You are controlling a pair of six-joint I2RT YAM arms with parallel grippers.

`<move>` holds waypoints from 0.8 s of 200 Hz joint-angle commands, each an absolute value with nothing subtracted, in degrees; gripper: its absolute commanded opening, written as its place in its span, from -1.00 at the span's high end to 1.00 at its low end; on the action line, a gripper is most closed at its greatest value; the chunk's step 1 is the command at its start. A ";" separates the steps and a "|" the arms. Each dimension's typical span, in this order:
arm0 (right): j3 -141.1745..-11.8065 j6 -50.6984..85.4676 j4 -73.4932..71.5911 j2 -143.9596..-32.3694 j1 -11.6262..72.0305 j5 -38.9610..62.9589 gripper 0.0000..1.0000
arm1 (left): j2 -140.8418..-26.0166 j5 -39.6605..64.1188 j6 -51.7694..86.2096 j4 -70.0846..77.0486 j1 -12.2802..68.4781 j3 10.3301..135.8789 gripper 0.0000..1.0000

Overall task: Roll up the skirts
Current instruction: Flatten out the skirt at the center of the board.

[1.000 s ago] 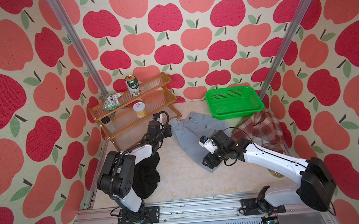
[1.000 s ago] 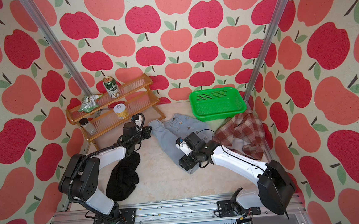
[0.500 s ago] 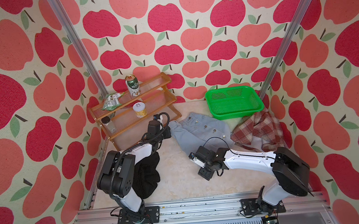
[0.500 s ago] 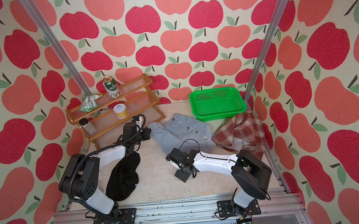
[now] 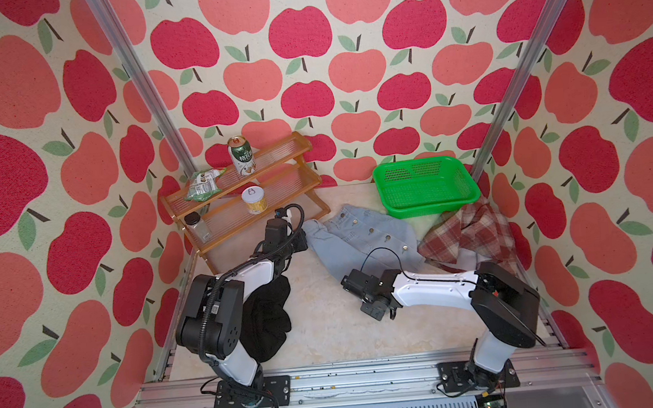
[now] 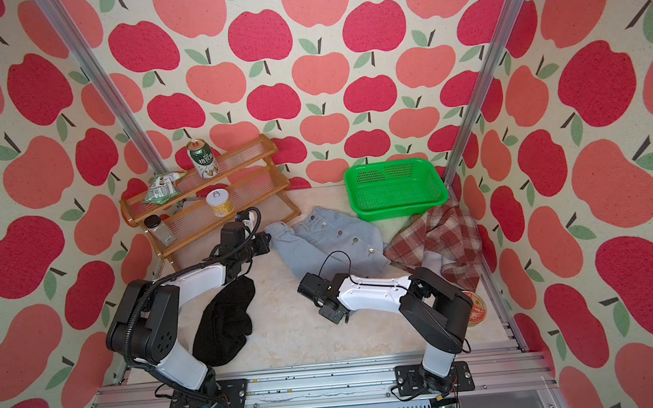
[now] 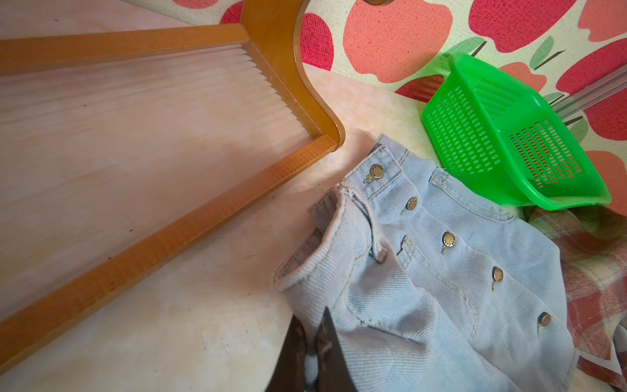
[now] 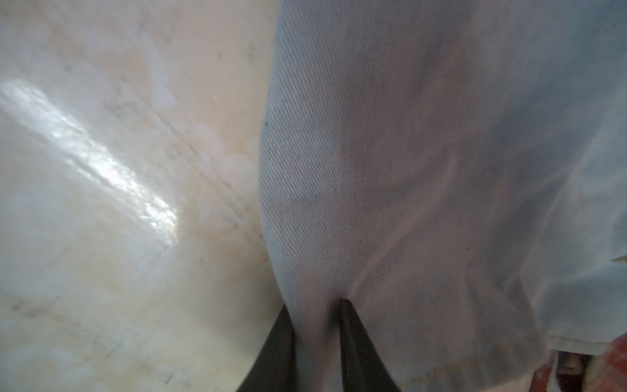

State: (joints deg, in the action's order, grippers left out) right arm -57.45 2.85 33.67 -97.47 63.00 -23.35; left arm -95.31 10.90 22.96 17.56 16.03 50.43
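Note:
The light blue denim skirt (image 5: 363,238) (image 6: 328,240) lies spread in the middle, buttons up. My left gripper (image 5: 303,240) (image 7: 314,325) is shut on its waistband corner (image 7: 305,271) beside the rack. At the skirt's near edge my right gripper (image 5: 345,281) (image 8: 314,305) is closing on a fold of denim (image 8: 373,169). A plaid skirt (image 5: 470,233) (image 6: 439,240) is crumpled at the right, touching the denim. The black skirt (image 5: 266,321) (image 6: 227,324) lies bunched under my left arm.
A green mesh basket (image 5: 433,209) stands at the back right, just past the denim. A wooden two-tier rack (image 5: 293,152) with a can (image 5: 241,156), a packet, a tin and a jar fills the back left. A small round tin (image 6: 477,312) sits by the right wall.
My right gripper has moved to the denim skirt's near edge and is closing on the cloth. The left gripper has kept its hold and place.

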 commanded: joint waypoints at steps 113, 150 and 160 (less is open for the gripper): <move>-59.08 1.33 33.81 -62.68 59.19 -17.87 0.93 | -84.93 6.33 20.74 13.10 15.01 55.37 0.88; -64.09 -0.06 34.63 -60.91 58.27 -9.92 0.93 | -80.11 4.23 19.89 10.58 15.39 58.92 0.90; -66.60 -0.67 35.68 -60.70 58.27 -7.99 0.93 | -78.16 3.42 18.92 10.02 15.83 60.47 0.91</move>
